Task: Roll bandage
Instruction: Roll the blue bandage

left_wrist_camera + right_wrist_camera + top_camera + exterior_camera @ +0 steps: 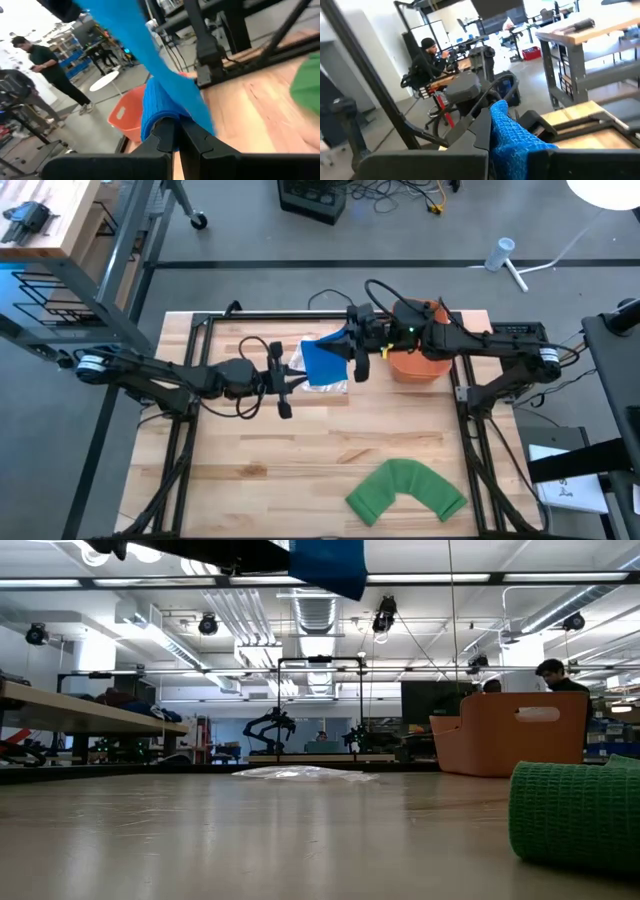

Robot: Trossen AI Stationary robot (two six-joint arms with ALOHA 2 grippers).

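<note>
A blue bandage hangs in the air above the table's far middle, stretched as a band between my two grippers. In the low view its lower edge shows at the top of the picture. My left gripper is shut on one end and my right gripper on the other. A green bandage lies in a bent strip on the table near the front edge, right of the middle; the low view shows it close by. My left gripper pinches a bunched end of the blue bandage between its two fingers, coming level from the table's left. The band runs up and away from the fingers, clear of the table. My right gripper pinches the bandage's other end between its fingers, coming level from the table's right. That end stands up out of the fingers, lifted clear.
An orange bin stands at the back right, under the right arm. A clear plastic wrapper lies on the table under the blue bandage. Bare wood spreads across the front left.
</note>
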